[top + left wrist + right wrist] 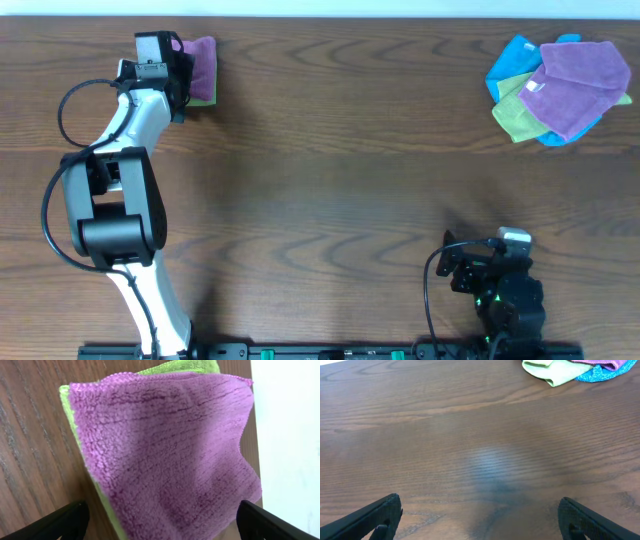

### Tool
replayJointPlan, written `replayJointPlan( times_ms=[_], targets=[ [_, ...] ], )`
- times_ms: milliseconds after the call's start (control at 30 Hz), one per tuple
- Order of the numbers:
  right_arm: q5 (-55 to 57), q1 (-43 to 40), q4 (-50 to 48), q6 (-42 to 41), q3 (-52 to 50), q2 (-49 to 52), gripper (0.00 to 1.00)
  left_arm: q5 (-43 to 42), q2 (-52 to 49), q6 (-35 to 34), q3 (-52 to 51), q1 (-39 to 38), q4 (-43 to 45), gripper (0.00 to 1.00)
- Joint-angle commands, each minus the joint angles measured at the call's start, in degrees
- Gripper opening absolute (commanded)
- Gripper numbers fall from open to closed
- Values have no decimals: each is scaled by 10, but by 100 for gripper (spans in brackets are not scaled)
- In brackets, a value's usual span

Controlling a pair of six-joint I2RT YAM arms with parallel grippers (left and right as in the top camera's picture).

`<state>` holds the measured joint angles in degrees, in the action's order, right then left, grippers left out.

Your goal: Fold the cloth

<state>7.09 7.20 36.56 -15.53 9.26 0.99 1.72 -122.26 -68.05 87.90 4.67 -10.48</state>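
Toward the far-left corner of the worktop [320,180], close to its back edge: cloth [203,58], pinkish-purple terry, folded and lying flat on top of a lime-green cloth [207,100], corners not quite square. From the left wrist, same cloth [170,450] filling most of the view, nap and stitched hem sharp, lime-green layer peeping out only along the upper and left edges. Just beyond the right hem, worktop edge, then a pale surface [290,435]. Left claw [180,72] poised directly over the stack, spread wide, one dark fingertip [65,519] at each lower corner of its own view, not closed on the fabric. At the front right of the worktop: right claw [452,262], raised, well apart from all fabric, likewise spread wide, bare wood grain between its fingertips [375,516]. At the far-right back corner: loose heap [560,85] of unfolded cloths, blue cloth [515,52] at the bottom, light-green cloth [515,118] in the middle, violet cloth [580,80] uppermost. Small white tag [530,88] on the violet one, print too small to read. Fringe of the same heap visible at the top right of the right wrist view. Any lettering on the arm housings too small to make out.
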Motion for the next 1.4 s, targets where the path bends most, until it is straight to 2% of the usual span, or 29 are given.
replayJointPlan(
  times_ms=[0,100,267,367,500,700,867,1033,1100,1200,1233,1367],
  targets=[
    [-2,-4,1,-7,-2,-3,99,-11,21,37,3,-3,45,95],
    [-2,-4,0,-7,-2,-3,99,-25,27,88,3,-6,129,95],
    [-2,-4,0,-7,-2,-3,99,-54,37,89,3,-7,232,95],
    [-2,-4,0,-7,-2,-3,99,-54,36,79,3,-8,235,95],
    [-2,-4,0,-7,-2,-3,99,-39,36,41,3,-7,181,95],
    [-2,-4,1,-7,-2,-3,99,-15,36,41,3,-7,73,95],
    [-2,-4,0,-7,-2,-3,99,-13,37,-29,3,-6,-63,95],
    [-2,-4,0,-7,-2,-3,99,-13,48,-21,3,-10,-129,95],
    [-2,-4,1,-7,-2,-3,99,-13,58,13,3,-15,-110,95],
    [-2,-4,0,-7,-2,-3,99,-4,73,78,3,-36,2,95],
    [-2,-4,0,-7,-2,-3,99,10,73,79,3,-48,52,95],
    [-2,-4,0,-7,-2,-3,99,25,59,78,3,-70,149,95]
  ],
)
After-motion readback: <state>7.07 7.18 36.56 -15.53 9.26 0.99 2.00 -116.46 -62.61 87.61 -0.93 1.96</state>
